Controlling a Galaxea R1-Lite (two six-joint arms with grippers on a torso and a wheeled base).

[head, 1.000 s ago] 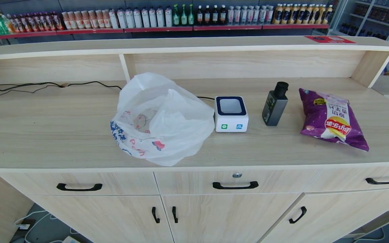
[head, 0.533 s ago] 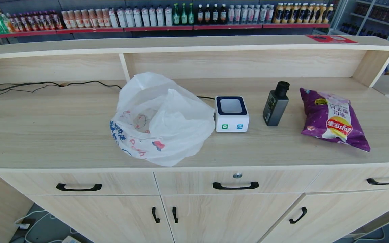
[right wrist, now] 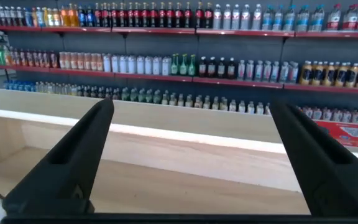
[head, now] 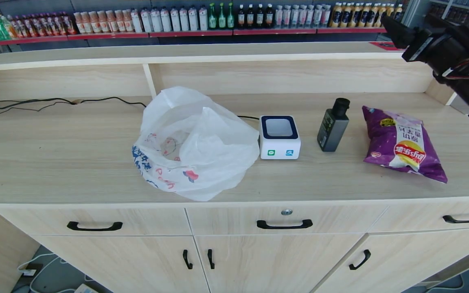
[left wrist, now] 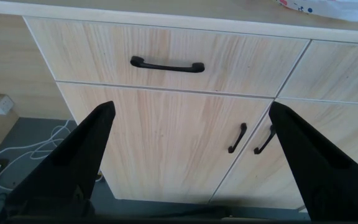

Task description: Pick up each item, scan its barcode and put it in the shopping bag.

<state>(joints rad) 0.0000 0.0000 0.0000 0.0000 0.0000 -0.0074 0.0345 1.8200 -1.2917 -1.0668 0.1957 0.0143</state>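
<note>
Right gripper [right wrist: 188, 158] is up high, out past the scanner [head: 279, 137] on its right, beyond both items, fingers spread wide with nothing between them, facing the drink shelves [right wrist: 166, 62] and not the counter [head: 55, 154]. Left gripper [left wrist: 188, 168] hangs low on the scanner's left side, under the counter edge by the cabinet doors [left wrist: 166, 143], also released and empty.

Nothing is scanned or bagged yet. The dark bottle [head: 333, 126] stands upright just right of the scanner, the purple chip bag [head: 401, 142] lies flat farther right, and the shopping bag [head: 193, 142] slumps against the scanner's left side.

This looks like the approach for a first pick. The wrist needs to pitch down first, so the fingers face the counter. If it's the bottle, the narrow base looks tippy: straddle the body below the cap, square to it, and close only once both sides are bracketed. Grip clear of the label, since the code must face the scanner's top window. Mind the chip bag on the descent.
</note>
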